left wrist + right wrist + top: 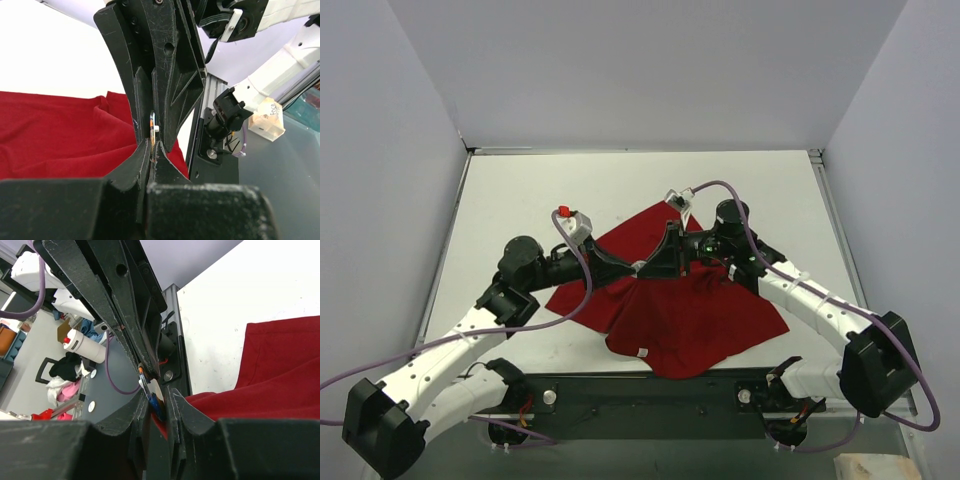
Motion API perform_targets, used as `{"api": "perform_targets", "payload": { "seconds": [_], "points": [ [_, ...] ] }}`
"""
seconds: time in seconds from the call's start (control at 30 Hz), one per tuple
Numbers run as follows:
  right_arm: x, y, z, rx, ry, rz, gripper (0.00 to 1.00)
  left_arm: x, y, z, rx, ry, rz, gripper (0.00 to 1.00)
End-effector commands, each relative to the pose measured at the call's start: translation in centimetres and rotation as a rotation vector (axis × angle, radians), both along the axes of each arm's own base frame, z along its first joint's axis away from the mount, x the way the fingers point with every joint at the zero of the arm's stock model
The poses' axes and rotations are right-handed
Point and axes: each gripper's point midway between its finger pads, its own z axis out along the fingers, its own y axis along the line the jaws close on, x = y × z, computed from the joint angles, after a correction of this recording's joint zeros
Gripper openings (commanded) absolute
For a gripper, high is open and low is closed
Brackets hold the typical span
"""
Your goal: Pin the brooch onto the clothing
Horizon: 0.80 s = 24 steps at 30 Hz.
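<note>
The red shirt (710,320) lies crumpled on the table (520,200), its white label (642,351) at the near hem. Over the shirt's middle the two arms meet tip to tip. The left gripper (150,155) has its fingers pinched together on the lower edge of the brooch (152,126), which is seen edge-on. The right gripper (159,407) has its fingers clamped on the brooch from the other side. Beyond, the shirt's far corner lies flat.
</note>
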Motion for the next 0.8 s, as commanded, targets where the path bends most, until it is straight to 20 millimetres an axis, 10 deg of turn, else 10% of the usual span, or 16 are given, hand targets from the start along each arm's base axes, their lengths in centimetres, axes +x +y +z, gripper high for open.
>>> {"api": "perform_targets", "payload": {
  "seconds": [0.0, 0.77],
  "points": [
    [1.3, 1.1, 1.9, 0.025, -0.092, -0.030, 0.11, -2.0, -0.8, 4.1, -0.041, -0.133, -0.114, 0.00],
    [2.1, 0.5, 2.2, 0.040, -0.141, -0.109, 0.00, -1.6, -0.1, 2.5, 0.039, -0.151, -0.041, 0.00]
  ]
}}
